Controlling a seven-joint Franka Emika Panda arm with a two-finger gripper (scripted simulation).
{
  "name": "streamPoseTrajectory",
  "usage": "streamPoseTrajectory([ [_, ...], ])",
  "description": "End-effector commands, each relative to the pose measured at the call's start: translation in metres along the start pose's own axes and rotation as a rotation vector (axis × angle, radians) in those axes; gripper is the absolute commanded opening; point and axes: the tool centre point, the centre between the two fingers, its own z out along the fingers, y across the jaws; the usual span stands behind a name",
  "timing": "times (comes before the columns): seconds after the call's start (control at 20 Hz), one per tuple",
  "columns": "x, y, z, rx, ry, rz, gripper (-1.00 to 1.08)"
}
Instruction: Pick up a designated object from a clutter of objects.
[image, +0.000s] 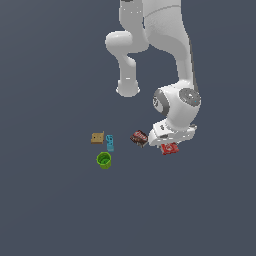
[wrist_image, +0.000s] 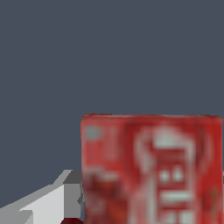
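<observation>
in the exterior view, the red box (image: 170, 148) is seen at the very tip of the arm, tucked under the gripper (image: 171, 142), on the exterior view's right of the other items; whether it rests on the floor (image: 50, 210) or is lifted cannot be told. the brown-red packet (image: 139, 138) lies just beside it, while the tan block (image: 97, 138), the cyan piece (image: 109, 142) and the green cup (image: 104, 160) are grouped well apart toward the exterior view's left. the fingers are hidden by the wrist, so it cannot be told whether the box is clamped. in the wrist view, the red box (wrist_image: 151, 168) fills the near field, its flat printed face turned to the camera, with one grey finger (wrist_image: 48, 203) touching or just beside its edge. the box is judged light and stiff, its smooth faces perhaps slippery, so a hold across the two narrow sides near the middle is judged best, with firm but moderate pressure to avoid crushing the card.
</observation>
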Motion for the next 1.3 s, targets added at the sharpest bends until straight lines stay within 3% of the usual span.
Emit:
streamPoseTrajectory([
  [0.0, 0.003, -0.001, -0.021, 0.000, 0.001, 0.000, -1.00],
  [1.25, 0.042, -0.011, -0.269, 0.002, 0.000, 0.000, -1.00],
])
